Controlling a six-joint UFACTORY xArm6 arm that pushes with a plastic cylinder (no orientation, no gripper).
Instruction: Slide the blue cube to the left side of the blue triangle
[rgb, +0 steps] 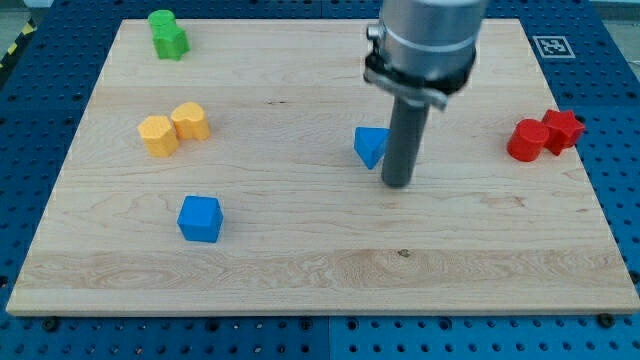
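Camera view takes in a pale wooden tabletop (300, 270) that fills most of the frame, with blue perforated board showing around its edges. Next in size is the arm's grey cylindrical body coming down from the upper middle, ending in the dark rod. There is no hand on this rig, so nothing is spread, pressed together or pinching; the rod simply stands upright with my tip (397, 184) on the wood, just right of centre.

The blue triangle (371, 146) sits immediately to the left of the rod, touching it or very nearly so; which one I cannot tell. The blue cube (200, 218) lies well apart from both, in the lower left of the frame, to the left of and below my tip.

The coming move turns on that offset: the cube must travel rightward and slightly upward, so my tip would likely need to get round to the cube's far left side first.

Two yellow blocks (174, 128) sit touching at middle left, two green blocks (167, 34) at upper left, and two red blocks (544, 136) touching at the right edge.
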